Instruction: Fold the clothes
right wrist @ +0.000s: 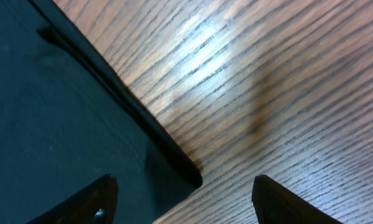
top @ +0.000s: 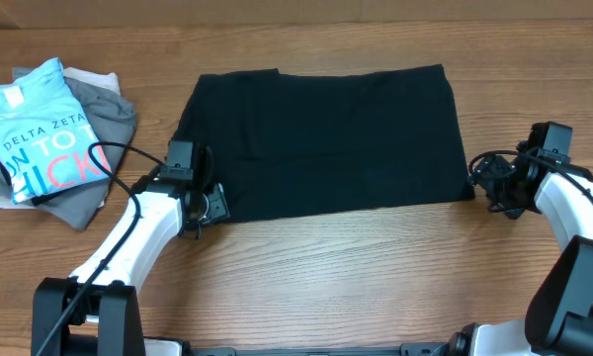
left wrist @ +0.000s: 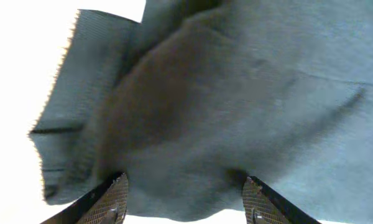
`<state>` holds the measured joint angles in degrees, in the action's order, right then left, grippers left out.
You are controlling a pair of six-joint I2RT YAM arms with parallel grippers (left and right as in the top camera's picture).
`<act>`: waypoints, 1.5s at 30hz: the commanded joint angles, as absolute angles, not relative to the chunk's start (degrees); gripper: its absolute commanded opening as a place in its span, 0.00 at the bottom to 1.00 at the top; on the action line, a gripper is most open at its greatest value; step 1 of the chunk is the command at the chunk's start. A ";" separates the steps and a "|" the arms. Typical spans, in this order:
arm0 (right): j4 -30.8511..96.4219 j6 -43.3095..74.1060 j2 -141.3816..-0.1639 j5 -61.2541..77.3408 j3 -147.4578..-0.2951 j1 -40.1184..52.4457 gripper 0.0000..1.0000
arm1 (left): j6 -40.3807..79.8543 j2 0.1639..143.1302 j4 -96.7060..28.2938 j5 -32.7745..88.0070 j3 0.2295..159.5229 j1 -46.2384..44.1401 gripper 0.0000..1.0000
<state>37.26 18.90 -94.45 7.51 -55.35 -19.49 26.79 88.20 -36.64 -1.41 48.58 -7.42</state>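
Observation:
The clothes (top: 326,138), a plain black garment, lie flat as a wide rectangle across the middle of the wooden table (top: 376,267). My left gripper (top: 206,206) is at the garment's near left corner. In the left wrist view its jaws stand wide apart around a bulge of the dark fabric (left wrist: 236,93), so the left gripper (left wrist: 183,186) is open. My right gripper (top: 479,186) sits at the near right corner. In the right wrist view the right gripper (right wrist: 185,186) is open, with the corner of the black cloth (right wrist: 50,124) lying between its fingers on the wood.
A light blue tee with lettering (top: 40,138) lies on grey garments (top: 109,104) at the table's far left. A black cable (top: 109,153) loops from the left arm over that pile.

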 commanded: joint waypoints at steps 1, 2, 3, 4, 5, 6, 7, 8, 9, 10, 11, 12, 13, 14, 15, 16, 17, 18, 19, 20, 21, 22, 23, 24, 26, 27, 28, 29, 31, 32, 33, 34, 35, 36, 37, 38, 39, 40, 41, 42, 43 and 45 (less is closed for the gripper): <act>37.63 19.07 -94.41 8.73 -55.11 -19.35 0.73 | 27.86 88.44 -36.58 -8.93 47.99 -7.46 0.63; 37.74 19.07 -94.43 8.71 -55.11 -19.35 0.73 | 28.36 88.51 -36.58 -10.41 47.99 -7.46 0.63; 37.71 19.05 -94.41 8.71 -55.11 -19.35 0.73 | 28.64 88.68 -36.56 -11.53 47.99 -7.46 0.64; 37.67 19.05 -94.43 8.71 -55.11 -19.35 0.73 | 28.77 88.84 -36.36 -12.78 47.99 -7.46 0.64; 37.67 19.05 -94.41 8.71 -55.11 -19.35 0.73 | 28.77 89.17 -36.23 -13.85 47.99 -7.46 0.64; 37.78 19.05 -94.43 8.71 -55.11 -19.35 0.73 | 28.80 89.65 -36.16 -15.18 47.99 -7.46 0.64; 37.89 19.05 -94.43 8.71 -55.11 -19.35 0.73 | 28.82 90.26 -35.94 -15.86 47.99 -7.46 0.64; 38.02 19.05 -94.43 8.71 -55.11 -19.35 0.73 | 28.86 90.91 -35.53 -16.05 47.99 -7.42 0.64; 38.11 19.05 -94.41 8.69 -55.11 -19.35 0.73 | 28.99 91.72 -35.16 -16.03 47.99 -7.42 0.64; 38.17 19.05 -94.41 8.69 -55.11 -19.35 0.73 | 29.08 92.44 -34.79 -15.97 47.99 -7.42 0.64; 38.24 19.05 -94.41 8.69 -55.11 -19.35 0.73 | 29.45 94.06 -34.39 -15.81 47.99 -7.42 0.65; 38.30 19.03 -94.41 8.69 -55.11 -19.35 0.73 | 29.89 95.00 -34.20 -15.59 47.99 -7.42 0.65; 38.39 19.03 -94.41 8.69 -55.11 -19.35 0.73 | 29.93 95.90 -34.00 -15.33 47.99 -7.42 0.62; 38.48 19.03 -94.41 8.69 -55.11 -19.35 0.73 | 30.04 96.79 -34.02 -15.03 47.99 -7.42 0.52; 38.59 19.03 -94.43 8.67 -55.11 -19.35 0.73 | 30.04 97.12 -34.04 -14.55 47.99 -7.42 0.33; 38.65 19.03 -94.41 8.69 -55.11 -19.35 0.73 | 30.04 97.14 -34.02 -14.28 47.99 -7.42 0.23; 38.68 19.03 -94.41 8.69 -55.11 -19.35 0.73 | 30.04 97.01 -34.00 -14.06 48.01 -7.42 0.17; 38.65 19.03 -94.41 8.69 -55.11 -19.35 0.74 | 29.95 96.95 -34.04 -14.33 48.10 -7.42 0.14; 38.65 19.03 -94.41 8.67 -55.11 -19.35 0.73 | 29.95 96.95 -34.30 -15.38 48.23 -7.35 0.14; 38.65 19.03 -94.41 8.69 -55.11 -19.35 0.73 | 29.98 96.95 -34.74 -16.73 48.27 -7.20 0.15; 38.65 19.03 -94.43 8.67 -55.11 -19.35 0.74 | 29.98 96.92 -35.51 -18.76 48.34 -6.79 0.18; 38.68 19.03 -94.41 8.67 -55.11 -19.35 0.74 | 29.93 96.92 -36.18 -20.47 48.42 -6.44 0.23; 38.70 19.05 -94.43 8.69 -55.11 -19.35 0.74 | 29.78 96.92 -36.80 -22.46 48.47 -5.78 0.28; 38.74 19.07 -94.43 8.71 -55.11 -19.35 0.73 | 29.78 96.92 -37.04 -23.16 48.51 -5.37 0.33; 39.68 19.03 -94.41 9.13 -55.11 -19.33 0.70 | 29.78 96.92 -36.95 -23.20 48.53 -4.32 0.41; 40.40 19.03 -94.41 9.15 -55.11 -19.33 0.69 | 29.78 96.92 -36.97 -23.09 48.53 -4.05 0.43; 41.54 19.03 -94.41 9.15 -55.11 -19.33 0.69 | 29.71 96.92 -36.99 -23.09 48.53 -3.86 0.44; 42.98 18.98 -94.41 9.13 -55.11 -19.29 0.70 | 29.71 96.92 -36.99 -23.09 48.53 -3.77 0.45; 45.32 18.59 -94.43 9.13 -55.02 -19.25 0.70 | 29.32 96.92 -37.01 -23.09 48.53 -3.77 0.48; 46.39 18.15 -94.43 9.21 -54.74 -19.22 0.69 | 28.75 96.95 -37.01 -23.09 48.53 -3.75 0.50; 46.65 18.15 -94.43 9.30 -54.41 -19.22 0.69 | 28.32 96.95 -37.01 -23.09 48.53 -3.75 0.51; 46.65 17.93 -94.43 10.22 -53.91 -19.18 0.69 | 28.25 96.95 -37.10 -23.09 48.53 -3.75 0.54; 46.54 17.26 -94.43 11.90 -53.41 -19.11 0.69 | 28.27 96.95 -37.28 -23.03 48.53 -3.75 0.56; 46.19 16.60 -94.41 13.52 -52.82 -18.98 0.69 | 28.27 96.95 -37.50 -22.85 48.53 -3.77 0.56; 45.12 16.45 -94.43 14.81 -51.79 -18.65 0.69 | 28.27 96.95 -37.78 -22.85 48.53 -3.77 0.56; 44.16 16.49 -94.43 15.22 -51.11 -18.31 0.69 | 28.27 96.95 -38.11 -22.85 48.53 -3.77 0.56; 43.05 16.47 -94.43 15.57 -50.43 -17.87 0.69 | 28.27 96.95 -38.33 -22.85 48.53 -3.77 0.57; 41.93 16.51 -94.43 16.34 -49.87 -17.17 0.69 | 28.27 96.95 -38.39 -22.83 48.53 -3.77 0.59; 41.10 16.51 -94.43 16.93 -49.50 -16.23 0.68 | 28.27 96.95 -38.63 -22.85 48.53 -3.77 0.61; 40.69 16.49 -94.43 17.04 -49.36 -15.55 0.68 | 28.27 96.95 -38.76 -22.85 48.53 -3.77 0.61; 39.83 16.51 -94.43 17.02 -49.19 -14.35 0.68 | 28.27 96.95 -38.87 -22.83 48.53 -3.77 0.61; 38.74 16.69 -94.43 16.53 -49.06 -12.88 0.63 | 28.27 96.95 -38.98 -22.83 48.53 -3.77 0.60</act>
<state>40.21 16.93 -94.45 15.40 -49.63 -15.16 29.36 95.39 -37.98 -22.11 49.01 -4.36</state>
